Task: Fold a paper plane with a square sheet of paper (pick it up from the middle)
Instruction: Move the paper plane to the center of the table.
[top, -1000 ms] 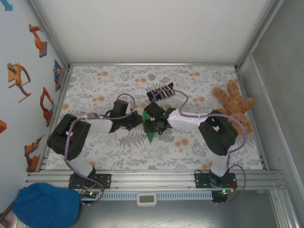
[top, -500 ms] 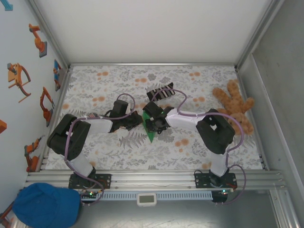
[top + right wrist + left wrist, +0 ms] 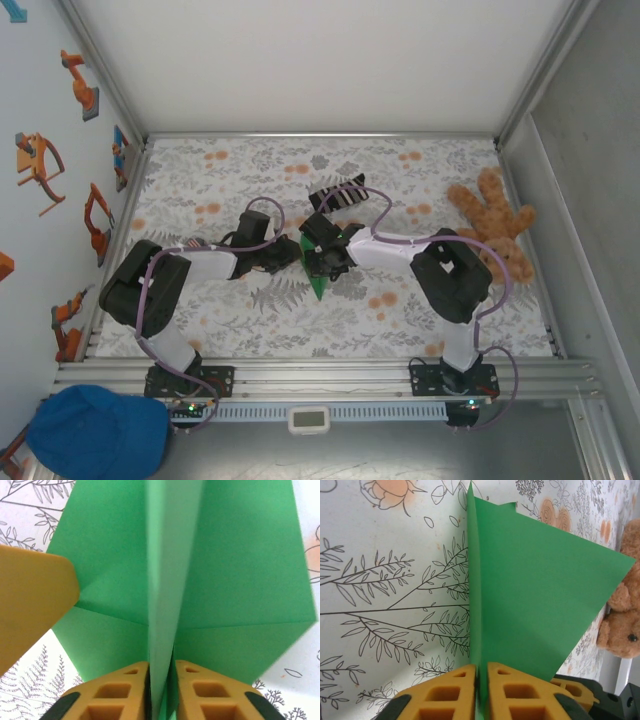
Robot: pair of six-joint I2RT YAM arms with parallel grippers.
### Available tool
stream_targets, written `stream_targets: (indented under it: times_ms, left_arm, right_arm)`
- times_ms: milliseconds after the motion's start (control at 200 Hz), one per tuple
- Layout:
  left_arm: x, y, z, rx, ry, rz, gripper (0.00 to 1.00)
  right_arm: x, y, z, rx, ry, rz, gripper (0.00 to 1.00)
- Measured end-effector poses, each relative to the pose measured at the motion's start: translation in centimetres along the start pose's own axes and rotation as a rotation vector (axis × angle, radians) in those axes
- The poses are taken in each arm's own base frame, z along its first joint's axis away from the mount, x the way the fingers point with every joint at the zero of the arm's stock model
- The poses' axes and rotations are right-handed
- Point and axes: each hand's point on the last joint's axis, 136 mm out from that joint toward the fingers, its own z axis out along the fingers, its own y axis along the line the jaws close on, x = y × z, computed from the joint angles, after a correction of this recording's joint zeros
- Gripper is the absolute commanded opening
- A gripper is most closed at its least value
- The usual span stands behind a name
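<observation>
overhead view far; both wrist views close, sharing paper

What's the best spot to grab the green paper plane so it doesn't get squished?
Pinch the paper plane by its raised centre fold, coming in from the end along the crease. That ridge looks like doubled-up paper; the flat wings either side would probably crumple. The right pincer and left pincer grip folds like this.

Bright green paper plane, amber-yellow fingers with black edging, white tablecloth printed with grey leaf sprigs and orange flowers, light brown teddy bear, black-and-white striped sock, blue cap, white-and-black arms.
</observation>
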Motion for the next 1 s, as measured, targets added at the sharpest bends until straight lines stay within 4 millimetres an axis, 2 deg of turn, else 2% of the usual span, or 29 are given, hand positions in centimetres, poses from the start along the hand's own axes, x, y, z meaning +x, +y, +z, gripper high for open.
stream_targets:
  times_ms: [165,280,411,536,701,1001]
  left_arm:
    - [-0.4,0.0,-1.1,-0.011,-0.019,0.005,0.35]
    - [-1.8,-0.5,-3.5,-0.015,-0.078,0.021,0.43]
    - [-3.5,-0.8,-6.6,-0.030,-0.162,0.041,0.53]
    - [-4.3,0.0,-8.4,-0.077,-0.208,0.051,0.54]
    - [-4.2,1.3,-9.1,-0.138,-0.212,0.052,0.55]
    - [-3.7,2.1,-9.2,-0.173,-0.194,0.054,0.55]
  right_arm:
    - [0.0,-0.6,-0.1,0.034,-0.002,-0.001,0.08]
    - [-0.1,-1.7,-0.7,0.081,-0.011,0.001,0.08]
    - [-1.5,-3.7,-2.6,0.134,-0.056,0.015,0.07]
    - [-3.7,-6.7,-4.3,0.173,-0.104,0.067,0.07]
    - [-4.8,-10.6,-4.4,0.216,-0.096,0.127,0.07]
    - [-4.3,-12.0,-3.0,0.245,-0.052,0.106,0.11]
